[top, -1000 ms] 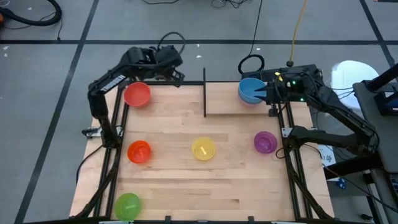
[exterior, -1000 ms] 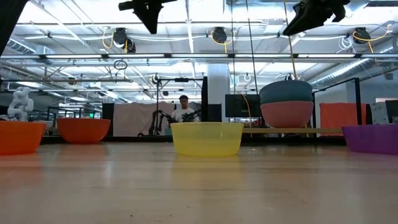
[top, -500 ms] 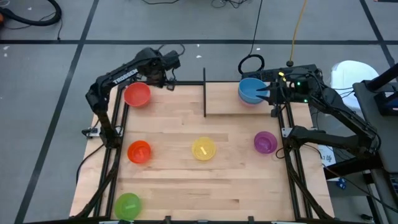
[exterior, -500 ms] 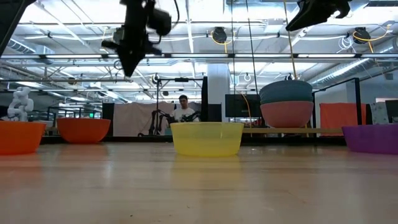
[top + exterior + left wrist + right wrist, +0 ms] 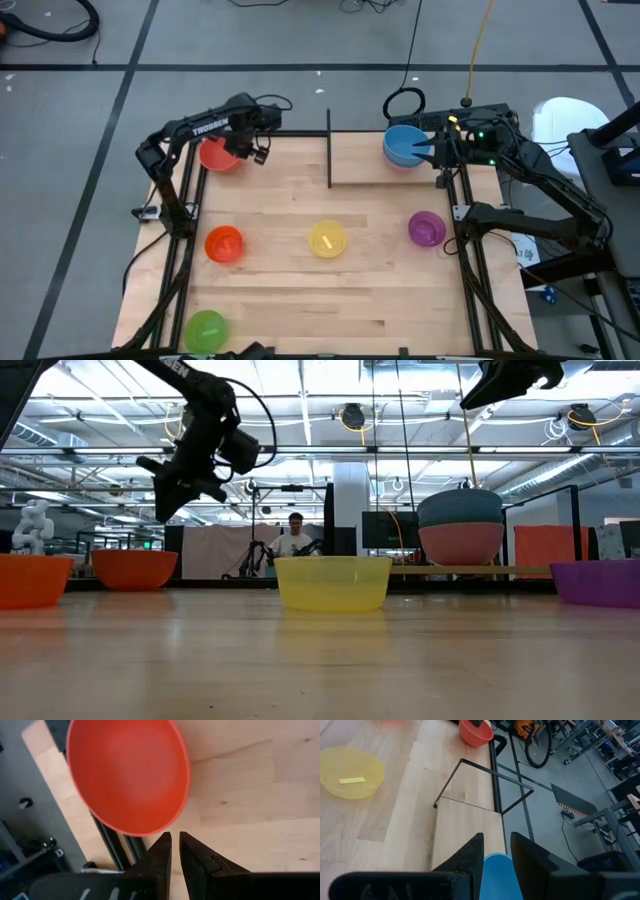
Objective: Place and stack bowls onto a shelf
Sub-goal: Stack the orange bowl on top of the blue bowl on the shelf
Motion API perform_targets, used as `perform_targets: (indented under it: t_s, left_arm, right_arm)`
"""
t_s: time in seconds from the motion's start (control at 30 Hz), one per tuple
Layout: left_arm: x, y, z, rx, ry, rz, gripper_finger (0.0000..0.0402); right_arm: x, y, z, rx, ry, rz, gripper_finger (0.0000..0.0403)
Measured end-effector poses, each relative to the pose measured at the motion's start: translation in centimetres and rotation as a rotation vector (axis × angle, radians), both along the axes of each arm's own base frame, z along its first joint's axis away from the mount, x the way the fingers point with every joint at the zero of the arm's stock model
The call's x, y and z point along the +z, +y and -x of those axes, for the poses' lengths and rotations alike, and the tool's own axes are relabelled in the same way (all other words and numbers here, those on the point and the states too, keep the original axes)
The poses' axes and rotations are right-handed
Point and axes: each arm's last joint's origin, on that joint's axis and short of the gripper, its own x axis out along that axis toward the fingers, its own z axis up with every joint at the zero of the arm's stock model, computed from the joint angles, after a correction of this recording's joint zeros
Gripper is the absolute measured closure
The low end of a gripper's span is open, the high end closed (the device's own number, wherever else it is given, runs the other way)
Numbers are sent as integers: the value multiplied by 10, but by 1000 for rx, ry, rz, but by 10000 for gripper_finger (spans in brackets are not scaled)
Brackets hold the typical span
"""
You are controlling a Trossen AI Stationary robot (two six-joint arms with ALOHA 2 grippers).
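The red bowl [image 5: 220,153] [image 5: 127,775] sits on its base at the table's far left corner. My left gripper [image 5: 252,150] [image 5: 175,847] hangs just right of it, above the table, tipped down at its rim, fingers almost together, touching nothing. On the shelf [image 5: 390,172] [image 5: 465,830] at the far right stands a stack with a blue bowl [image 5: 404,143] [image 5: 460,508] on top and a pink bowl [image 5: 460,542] lowest. My right gripper [image 5: 432,150] [image 5: 496,845] hovers well above the stack [image 5: 505,380], fingers a little apart.
Orange bowl [image 5: 223,243], yellow bowl [image 5: 327,240] with a slip inside, purple bowl [image 5: 426,228] and green bowl [image 5: 206,330] stand apart on the tabletop. The shelf's black bar [image 5: 329,150] rises left of the board. Black frame rails run along both table sides.
My left gripper has swung from beyond the table's far edge toward the near and left side, dropped a good way down and tipped toward the red bowl. The right arm and all bowls have stayed where they were.
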Motion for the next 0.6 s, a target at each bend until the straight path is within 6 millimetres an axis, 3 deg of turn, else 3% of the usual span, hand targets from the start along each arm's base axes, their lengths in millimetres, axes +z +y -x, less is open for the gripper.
perform_targets:
  t_s: [0.3,0.6]
  left_arm:
    - [-18,5,-5,-182,-59,10,360]
    - [-30,10,7,-98,-43,12,360]
  right_arm:
    - [0,0,0,0,0,0,314]
    - [0,0,0,0,0,0,314]
